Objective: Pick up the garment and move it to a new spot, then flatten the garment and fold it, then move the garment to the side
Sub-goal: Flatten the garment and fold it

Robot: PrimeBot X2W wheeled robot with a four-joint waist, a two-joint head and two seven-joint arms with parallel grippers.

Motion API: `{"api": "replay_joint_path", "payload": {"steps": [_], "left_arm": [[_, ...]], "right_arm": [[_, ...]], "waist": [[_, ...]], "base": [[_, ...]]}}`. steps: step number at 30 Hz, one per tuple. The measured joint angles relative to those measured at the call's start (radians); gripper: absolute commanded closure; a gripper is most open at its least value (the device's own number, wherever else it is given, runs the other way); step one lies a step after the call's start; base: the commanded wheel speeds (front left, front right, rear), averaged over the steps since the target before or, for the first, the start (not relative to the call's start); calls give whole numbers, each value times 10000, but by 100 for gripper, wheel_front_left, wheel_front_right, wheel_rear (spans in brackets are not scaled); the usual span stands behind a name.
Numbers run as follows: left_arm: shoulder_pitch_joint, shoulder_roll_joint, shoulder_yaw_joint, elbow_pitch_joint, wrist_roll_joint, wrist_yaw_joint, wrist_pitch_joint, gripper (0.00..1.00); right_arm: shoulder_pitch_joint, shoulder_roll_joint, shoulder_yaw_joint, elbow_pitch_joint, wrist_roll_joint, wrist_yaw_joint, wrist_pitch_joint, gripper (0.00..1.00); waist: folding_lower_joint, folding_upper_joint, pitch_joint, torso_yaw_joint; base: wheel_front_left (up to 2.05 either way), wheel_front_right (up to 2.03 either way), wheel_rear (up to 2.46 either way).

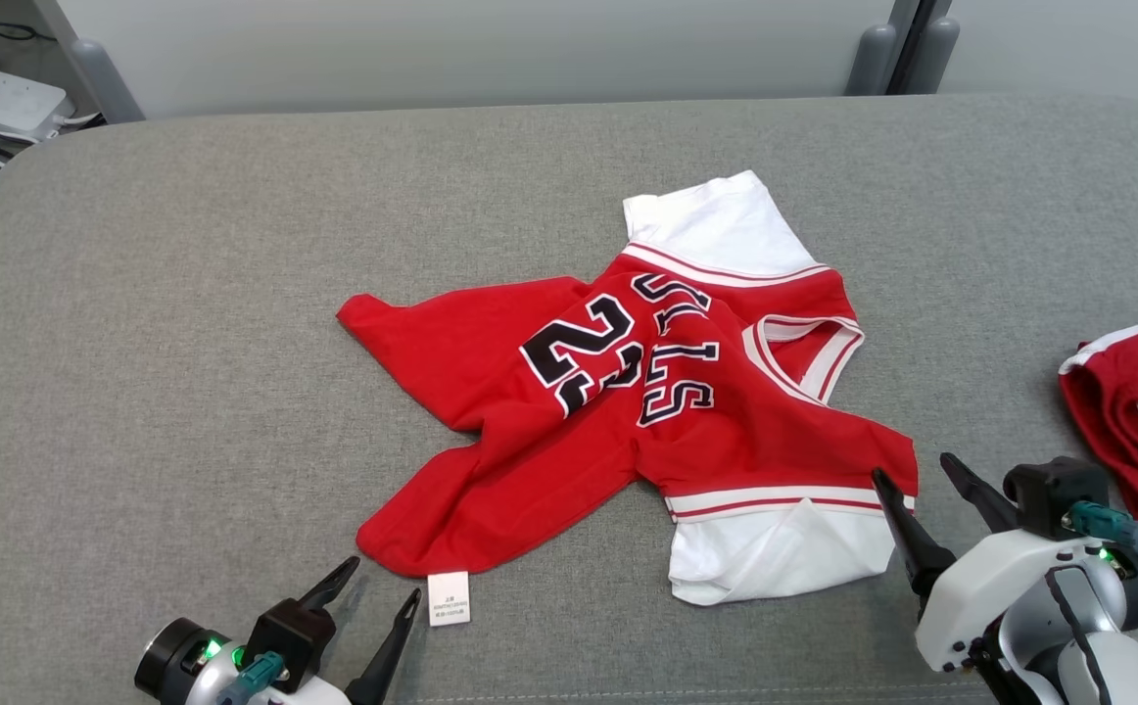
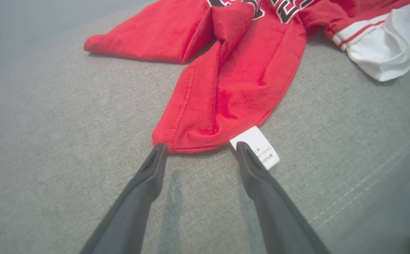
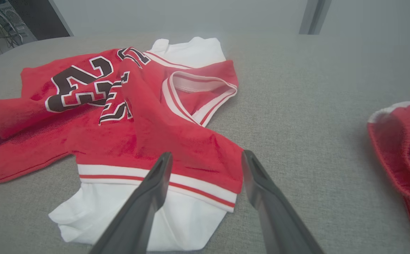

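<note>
Head view gives us a power strip (image 1: 16,103); left claw (image 1: 384,577) and right claw (image 1: 912,465) open at the jersey (image 1: 579,411), grey surface (image 1: 187,294).

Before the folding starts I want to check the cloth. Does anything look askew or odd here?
Yes. The red jersey lies crumpled, not flat: its printed number is creased by a fold, the near white sleeve is bunched, and a care label sticks out from the near hem.
</note>
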Motion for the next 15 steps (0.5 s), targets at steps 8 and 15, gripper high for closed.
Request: {"api": "replay_joint_path", "payload": {"steps": [8, 15], "left_arm": [[25, -61, -54, 92, 8, 0, 0, 0], [124, -33, -52, 132, 21, 0, 0, 0]], "right_arm": [[465, 976, -125, 261, 1097, 0, -63, 0], [670, 1227, 40, 487, 1695, 0, -543, 0]], "waist": [[0, 0, -115, -44], [0, 0, -89, -164]], "base": [[0, 0, 0], [0, 0, 0]]}}
